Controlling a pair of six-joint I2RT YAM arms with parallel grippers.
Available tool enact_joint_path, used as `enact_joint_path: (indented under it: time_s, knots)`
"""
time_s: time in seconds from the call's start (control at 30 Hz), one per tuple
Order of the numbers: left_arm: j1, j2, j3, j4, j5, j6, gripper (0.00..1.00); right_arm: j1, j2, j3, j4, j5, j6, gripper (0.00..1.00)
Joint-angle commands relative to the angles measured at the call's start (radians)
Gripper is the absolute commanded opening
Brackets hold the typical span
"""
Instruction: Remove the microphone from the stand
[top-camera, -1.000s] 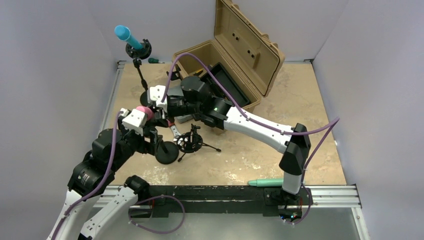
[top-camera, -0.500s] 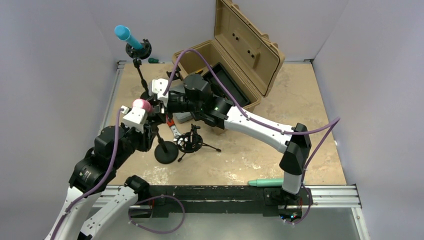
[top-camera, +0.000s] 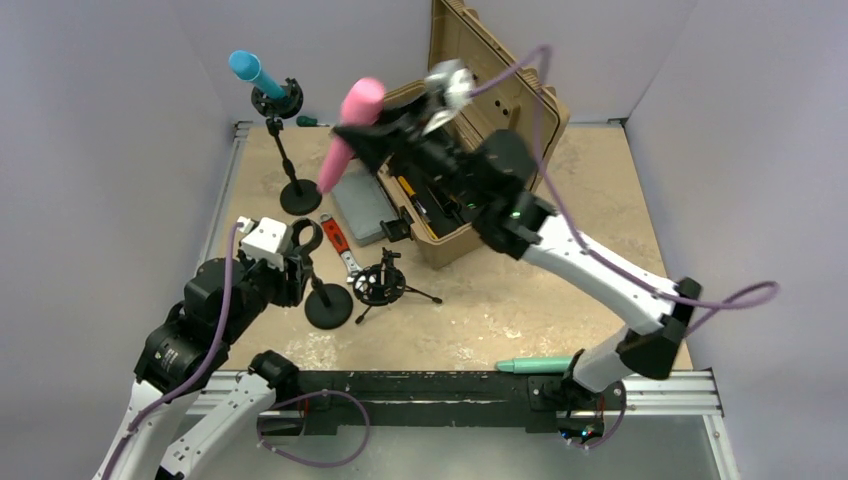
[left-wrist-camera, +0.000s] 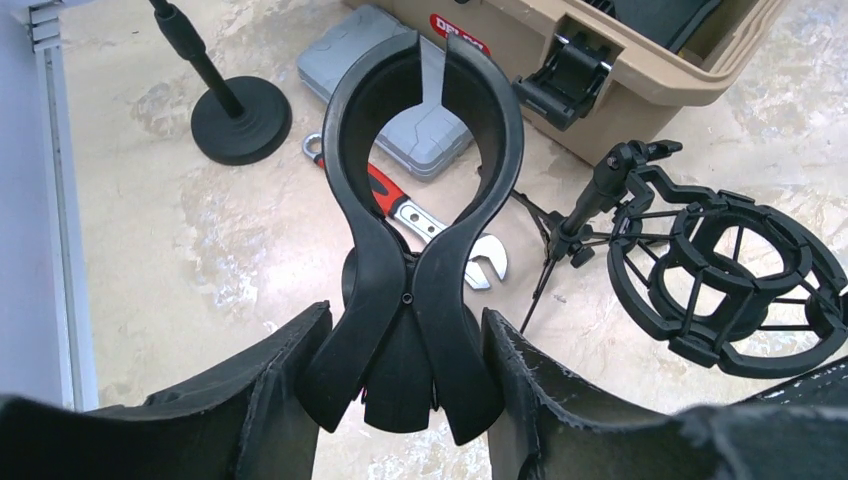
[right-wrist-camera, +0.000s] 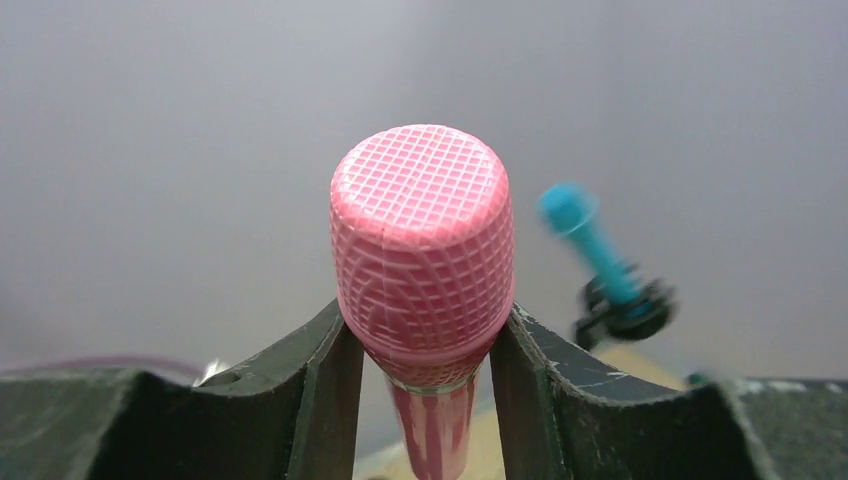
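A red label (left-wrist-camera: 459, 24) on the tan case (left-wrist-camera: 650, 110) begins "DEL"; the rest is hidden

We see the pink microphone (top-camera: 347, 135) out of its stand (top-camera: 329, 304) and well above the table, tilted, its grid-textured head (right-wrist-camera: 422, 250) uppermost and its slim handle pointing down to the left. It is pinched just below the head by the right gripper (right-wrist-camera: 422, 345). The stand is black: a round base on the table, a thin pole, and on top a spring clip (left-wrist-camera: 380, 270). The clip's ring holds nothing, with a narrow gap at its tip, and the left gripper (left-wrist-camera: 405, 320) presses on its two levers.
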Motion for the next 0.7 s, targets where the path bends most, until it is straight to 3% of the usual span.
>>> enact_joint_path:
  time_s: [0.0,0.2,0.37,0.43,0.5,0.67]
  knots:
    - [-0.001,-0.018,-0.012,-0.052,-0.018,-0.001,0.00,-0.061,-0.182,-0.035,0.111,0.325,-0.029,0.00]
    - [0.000,-0.035,-0.003,-0.059,-0.042,-0.031,0.01,-0.061,-0.418,-0.270,-0.068,0.608,-0.056,0.00]
    - [0.000,-0.028,0.035,-0.061,-0.040,-0.055,0.54,-0.062,-0.705,-0.526,-0.344,0.757,0.116,0.00]
    - [0.000,-0.030,0.053,-0.045,-0.035,-0.052,0.69,-0.061,-0.839,-0.604,-0.472,0.770,0.208,0.00]
    - [0.000,-0.026,0.077,-0.036,-0.036,-0.044,0.76,-0.062,-0.933,-0.650,-0.591,0.765,0.294,0.00]
    - [0.000,-0.014,0.127,-0.022,-0.033,-0.028,0.77,-0.061,-1.070,-0.746,-0.822,0.775,0.522,0.00]
